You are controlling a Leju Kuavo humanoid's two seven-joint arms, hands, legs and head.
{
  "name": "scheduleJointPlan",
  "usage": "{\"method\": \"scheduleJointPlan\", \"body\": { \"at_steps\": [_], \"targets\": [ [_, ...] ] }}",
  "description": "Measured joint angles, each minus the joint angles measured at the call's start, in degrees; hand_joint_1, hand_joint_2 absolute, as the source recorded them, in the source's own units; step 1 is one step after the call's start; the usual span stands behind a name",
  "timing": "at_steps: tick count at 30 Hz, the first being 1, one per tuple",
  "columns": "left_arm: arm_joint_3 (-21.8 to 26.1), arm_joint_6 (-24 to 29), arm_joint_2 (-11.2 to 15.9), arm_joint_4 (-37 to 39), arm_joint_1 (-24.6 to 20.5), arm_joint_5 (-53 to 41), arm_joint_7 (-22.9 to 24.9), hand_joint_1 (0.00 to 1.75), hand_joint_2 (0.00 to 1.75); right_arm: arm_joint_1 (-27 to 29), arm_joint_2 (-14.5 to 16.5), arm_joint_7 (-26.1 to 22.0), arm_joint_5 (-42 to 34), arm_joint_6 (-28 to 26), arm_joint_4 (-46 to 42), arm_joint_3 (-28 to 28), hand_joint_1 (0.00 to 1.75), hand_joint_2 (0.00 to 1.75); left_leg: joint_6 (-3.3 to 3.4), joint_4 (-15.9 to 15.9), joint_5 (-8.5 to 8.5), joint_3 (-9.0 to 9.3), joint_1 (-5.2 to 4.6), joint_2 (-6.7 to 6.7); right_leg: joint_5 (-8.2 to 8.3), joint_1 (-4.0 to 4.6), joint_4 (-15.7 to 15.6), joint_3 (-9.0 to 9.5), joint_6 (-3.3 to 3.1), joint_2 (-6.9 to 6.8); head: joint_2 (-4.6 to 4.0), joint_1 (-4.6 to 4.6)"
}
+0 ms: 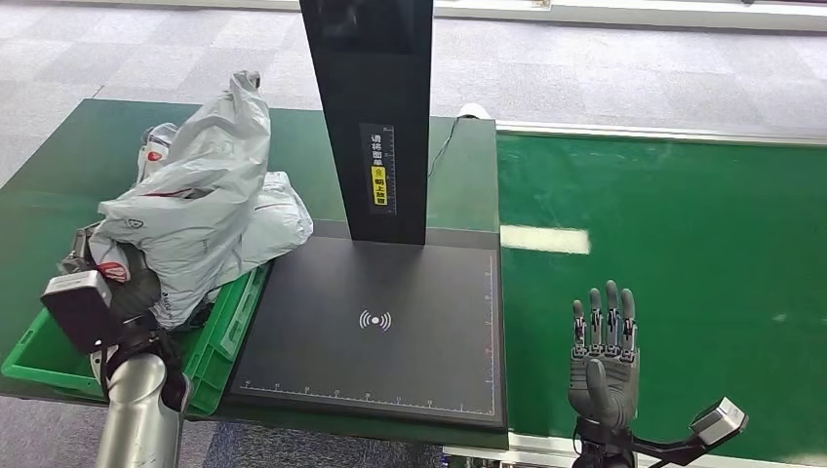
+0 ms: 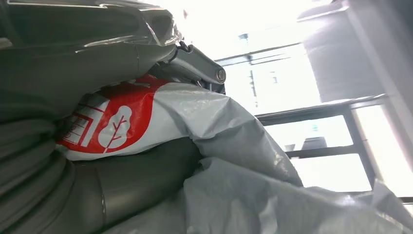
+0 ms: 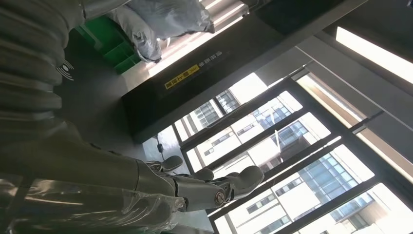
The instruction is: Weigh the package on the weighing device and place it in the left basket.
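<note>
**Fingers grip grey package above left basket**

Fingers of the left hand (image 1: 127, 292) clutch the grey plastic mailer package (image 1: 200, 210), which hangs over the green basket (image 1: 229, 327), left of the black weighing platform (image 1: 380, 327). Right hand (image 1: 605, 356), fingers spread, waits right of the platform, nearer the camera.

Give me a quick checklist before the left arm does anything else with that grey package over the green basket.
1. Grey package in the left hand: ok, the left wrist view shows the bag pressed against its fingers.
2. Package over the green basket: ok, though it is piled high above the rim.
3. Weighing device platform bare: ok.
4. Package already weighed: cannot tell.
5. Right hand free: ok, fingers spread over the green belt.
</note>
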Motion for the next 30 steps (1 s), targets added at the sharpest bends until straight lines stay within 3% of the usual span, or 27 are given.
{"method": "scheduleJointPlan", "body": {
  "at_steps": [6,13,20,30],
  "targets": [
    [2.75,2.51,1.32,13.32,-6.51,-4.38,1.32,1.75,1.75,0.11,0.23,0.01,0.15,0.02,0.0,0.16,0.0,1.75,-0.01,-0.04,-0.04,0.07,-0.03,-0.22,-0.05,-0.04,0.0,0.17,0.0,-0.19,0.0,0.0],
    [4.86,2.68,1.93,19.6,-10.0,-4.55,1.3,1.75,1.75,0.21,0.29,0.0,0.23,0.02,0.0,0.36,0.0,1.75,-0.1,-0.1,0.04,0.41,0.01,-0.24,-0.05,-0.03,0.01,0.52,-0.09,-0.2,0.0,0.0],
    [6.38,3.37,1.98,20.7,-10.61,-3.66,0.11,1.75,1.75,0.26,0.29,-0.02,0.21,-0.01,0.0,0.45,0.0,1.75,-0.13,-0.11,0.08,0.69,0.02,-0.22,-0.04,-0.02,0.04,0.81,-0.11,-0.18,0.0,0.0],
    [11.77,3.4,1.35,13.67,-7.35,8.58,-5.83,1.75,1.75,0.32,0.27,-0.04,-0.15,-0.51,0.0,0.56,0.0,1.75,-0.15,-0.09,0.06,0.54,0.02,-0.08,-0.04,-0.02,0.08,0.5,-0.1,-0.13,0.0,0.01]
  ]
}}
